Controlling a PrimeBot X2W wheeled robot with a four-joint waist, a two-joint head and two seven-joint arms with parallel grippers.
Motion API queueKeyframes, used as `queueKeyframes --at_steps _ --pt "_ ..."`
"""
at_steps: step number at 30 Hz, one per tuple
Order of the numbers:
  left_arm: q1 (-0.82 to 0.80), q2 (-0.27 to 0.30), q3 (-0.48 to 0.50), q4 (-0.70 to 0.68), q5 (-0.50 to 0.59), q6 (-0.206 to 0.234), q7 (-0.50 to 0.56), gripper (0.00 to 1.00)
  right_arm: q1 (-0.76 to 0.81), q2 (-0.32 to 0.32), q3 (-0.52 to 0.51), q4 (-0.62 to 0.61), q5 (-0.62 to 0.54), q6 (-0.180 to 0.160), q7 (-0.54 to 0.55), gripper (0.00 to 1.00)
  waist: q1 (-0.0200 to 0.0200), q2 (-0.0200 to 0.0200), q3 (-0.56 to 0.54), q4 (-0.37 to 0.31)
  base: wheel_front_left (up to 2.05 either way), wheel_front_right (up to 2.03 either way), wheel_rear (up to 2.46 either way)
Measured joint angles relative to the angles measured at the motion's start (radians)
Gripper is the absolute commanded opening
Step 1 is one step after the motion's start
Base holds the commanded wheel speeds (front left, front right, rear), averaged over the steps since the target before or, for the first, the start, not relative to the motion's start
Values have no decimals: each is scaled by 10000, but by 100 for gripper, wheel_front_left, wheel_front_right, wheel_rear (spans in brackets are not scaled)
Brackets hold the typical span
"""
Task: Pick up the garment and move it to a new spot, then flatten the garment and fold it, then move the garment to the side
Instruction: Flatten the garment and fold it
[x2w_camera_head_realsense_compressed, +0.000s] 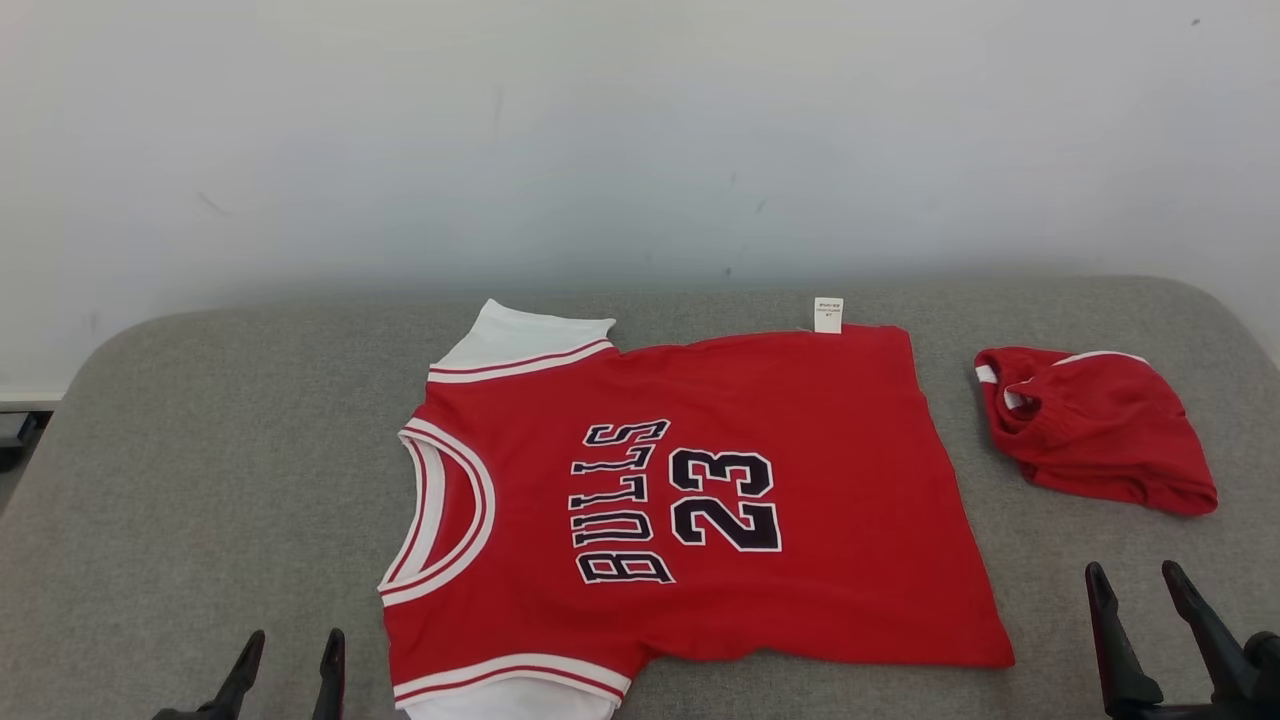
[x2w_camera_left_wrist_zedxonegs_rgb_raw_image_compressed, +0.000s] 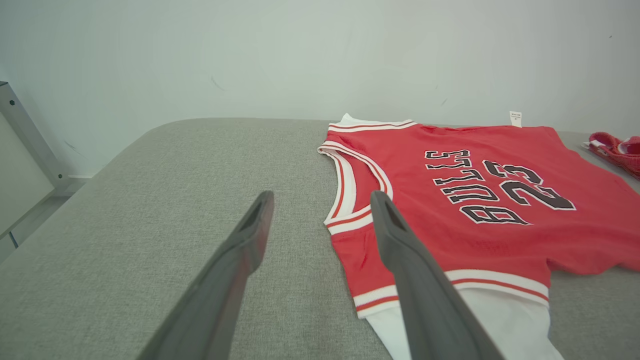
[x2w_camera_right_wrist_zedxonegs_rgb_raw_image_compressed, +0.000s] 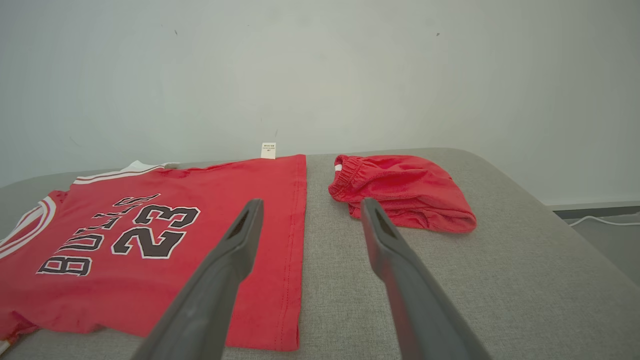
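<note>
The red jersey (x2w_camera_head_realsense_compressed: 690, 500) lies spread on the grey cushion (x2w_camera_head_realsense_compressed: 200, 450) with its long axis crosswise, collar (x2w_camera_head_realsense_compressed: 482, 500) nearest the left gripper (x2w_camera_head_realsense_compressed: 296, 636), hem (x2w_camera_head_realsense_compressed: 955, 520) toward the right gripper (x2w_camera_head_realsense_compressed: 1133, 570), both with fingers apart and empty.

Back wall (x2w_camera_head_realsense_compressed: 640, 130): plain off-white, matte, a few small dark scuffs and specks. Light even and diffuse, with a soft shadow along the wall's foot. Work surface (x2w_camera_head_realsense_compressed: 200, 480): grey woven upholstered pad, rounded corners, set against the wall. Left side: slanted grey metal bar (x2w_camera_left_wrist_zedxonegs_rgb_raw_image_compressed: 30, 135). Right side: pale skirting (x2w_camera_right_wrist_zedxonegs_rgb_raw_image_compressed: 590, 206), grey floor (x2w_camera_right_wrist_zedxonegs_rgb_raw_image_compressed: 622, 240), white cable (x2w_camera_right_wrist_zedxonegs_rgb_raw_image_compressed: 600, 219) lying on it
</note>
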Motion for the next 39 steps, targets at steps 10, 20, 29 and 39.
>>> queueKeyframes --at_steps 10,20,29,39 --pt "232 -382 380 -364 518 0 495 100 -5 94 -79 40 -132 -2 190 100 0 0 20 5 0 0 0" --pt "396 -585 610 -729 851 0 963 100 -4 190 -130 81 -134 -6 372 100 0 0 27 -52 0 0 0" --pt "418 -677 721 -1020 1011 0 1300 100 -5 247 -161 100 -140 -10 474 100 0 0 39 -64 0 0 0" --pt "586 -754 859 -1271 1135 0 1582 100 -10 272 -198 98 -173 -12 548 100 0 0 36 -58 0 0 0"
